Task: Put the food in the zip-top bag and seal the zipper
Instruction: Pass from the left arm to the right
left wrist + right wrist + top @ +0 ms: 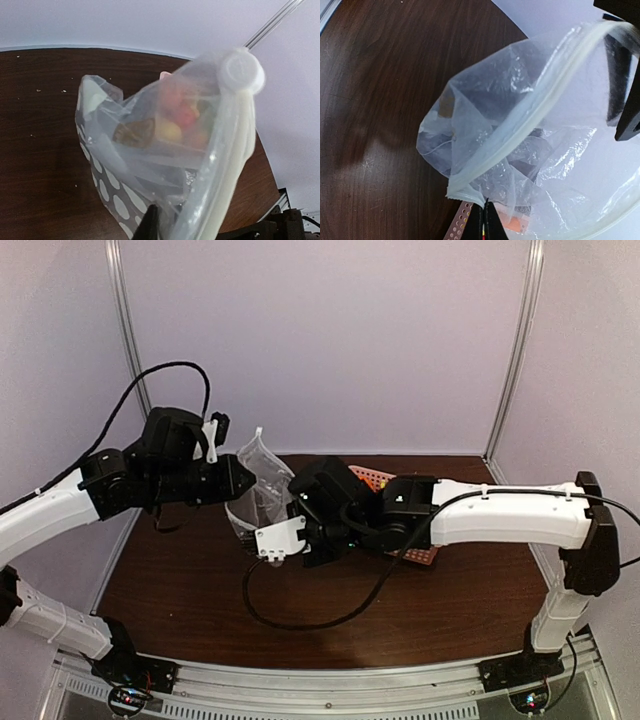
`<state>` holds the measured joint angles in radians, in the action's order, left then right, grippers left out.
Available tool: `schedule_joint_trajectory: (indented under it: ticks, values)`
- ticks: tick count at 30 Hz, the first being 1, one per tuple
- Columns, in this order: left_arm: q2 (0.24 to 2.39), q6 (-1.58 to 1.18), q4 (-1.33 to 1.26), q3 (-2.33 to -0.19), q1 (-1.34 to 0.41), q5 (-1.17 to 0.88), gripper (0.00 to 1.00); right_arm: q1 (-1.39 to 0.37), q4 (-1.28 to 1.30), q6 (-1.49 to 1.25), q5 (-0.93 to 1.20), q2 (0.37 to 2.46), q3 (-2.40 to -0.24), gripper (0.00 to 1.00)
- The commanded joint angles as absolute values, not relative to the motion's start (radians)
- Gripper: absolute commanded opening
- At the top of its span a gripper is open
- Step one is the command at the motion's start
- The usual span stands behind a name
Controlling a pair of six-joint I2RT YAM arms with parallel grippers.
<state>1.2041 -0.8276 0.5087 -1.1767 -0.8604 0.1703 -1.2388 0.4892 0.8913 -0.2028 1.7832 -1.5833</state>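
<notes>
The zip-top bag, clear with white polka dots, is up off the table between both grippers. My left gripper is opening at its upper edge; one dark finger shows against the film. The zipper runs up to the white slider tab. My right gripper is shut on the bag's corner, just below the end of the zipper strip. The food shows as blurred red, yellow and orange shapes through the film; I cannot tell whether it is inside the bag or behind it.
A pink lattice basket lies on the brown table behind and under my right arm, and its edge shows in the right wrist view. A black cable loops over the table in front. Enclosure walls stand at the back and sides.
</notes>
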Motion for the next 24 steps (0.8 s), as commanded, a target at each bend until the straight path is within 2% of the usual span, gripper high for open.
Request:
schedule_joint_trajectory:
  ticks: [1,3,5,13,18,24]
  values:
    - [1.224,-0.762,0.526,-1.244,-0.862,0.158,0.33,-1.243,0.455,0.863,-0.232,1.718,-1.591,0.0]
    - [1.214,-0.732,0.526,-1.256,-0.862,0.175,0.51,-1.243,0.484,0.837,-0.209,1.702,-1.591,0.0]
    - [1.179,-0.682,0.518,-1.249,-0.862,0.212,0.57,-1.236,0.511,0.795,-0.181,1.69,-1.597,0.0]
    - [0.86,-0.552,0.183,-0.913,-0.863,0.168,0.6,-1.127,0.555,0.548,-0.04,1.637,-1.626,0.0]
    - [0.835,-0.53,0.17,-0.838,-0.916,0.073,0.58,-1.056,0.496,0.433,-0.035,1.579,-1.583,0.0]
    - [0.909,-0.469,0.169,-0.879,-1.032,0.048,0.57,-0.984,0.516,0.334,0.028,1.569,-1.604,0.0]
